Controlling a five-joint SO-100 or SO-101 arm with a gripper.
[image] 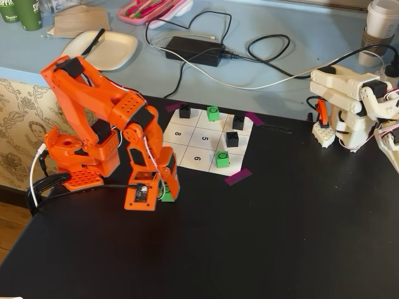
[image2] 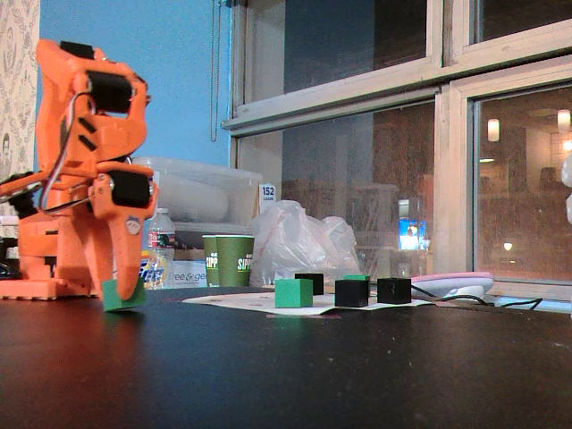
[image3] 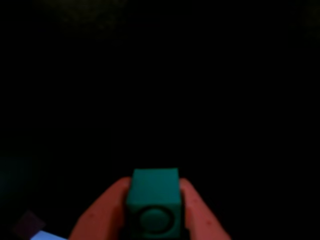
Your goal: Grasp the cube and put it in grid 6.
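My orange gripper [image: 166, 193] is shut on a bright green cube [image: 168, 195], low over the black table, just off the front left corner of the paper board [image: 187, 144]. In a fixed view the held cube [image2: 122, 295] hangs tilted between the fingers, close to the tabletop. In the wrist view the cube [image3: 153, 200] sits between both orange fingertips [image3: 102, 220], its circle mark facing the camera. The cell printed 6 [image: 197, 158] is bare, in the board's front row, right of the gripper.
Two more green cubes [image: 222, 159] [image: 212, 113] and three black X cubes [image: 184, 111] [image: 237, 121] [image: 232, 138] stand on the board. Cells 8 [image: 179, 132] and 5 [image: 205, 138] are bare. A white robot arm [image: 349, 106] stands at the far right.
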